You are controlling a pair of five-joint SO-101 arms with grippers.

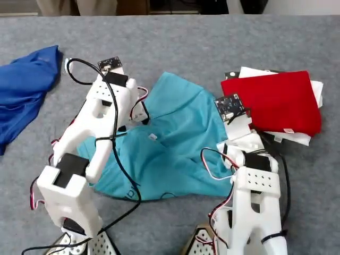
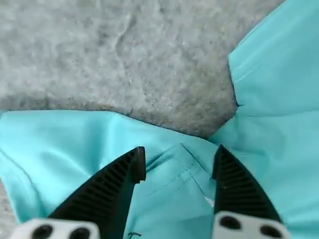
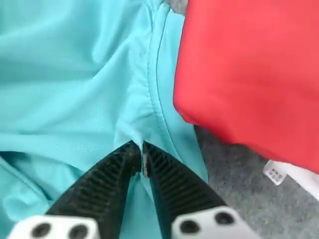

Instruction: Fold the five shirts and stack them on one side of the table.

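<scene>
Fingers (image 2: pixel 119 179) of the left gripper (image 2: pixel 179 157) are held apart, with bare cloth visible between them. They are positioned over a stitched seam of the teal shirt (image 1: pixel 175 149). Contact between these fingers and the cloth cannot be confirmed.

Fingers (image 3: pixel 104 184) of the right gripper (image 3: pixel 141 159) are brought together and clamped on a raised pleat of the teal shirt. The pleat is pinched at the fingertips, and the cloth is drawn into creases around that place.

The teal shirt is laid in the middle of the table (image 1: pixel 212 48), unfolded and rumpled, between the left arm (image 1: pixel 101 122) and the right arm (image 1: pixel 255 180). Its far left part is covered by the left arm. Its right edge is located just beside the red shirt (image 1: pixel 276 101).

The red shirt is folded into a rectangle and placed at the far right of the table. It is stacked on a white shirt (image 1: pixel 297 137), whose edges are exposed along the right and near sides of the red one. A small label is attached to the white shirt near the clamped pleat.

The blue shirt (image 1: pixel 26 87) is left in a loose heap at the far left of the table, well apart from the teal shirt.

The table is covered with grey felt-like material.
</scene>
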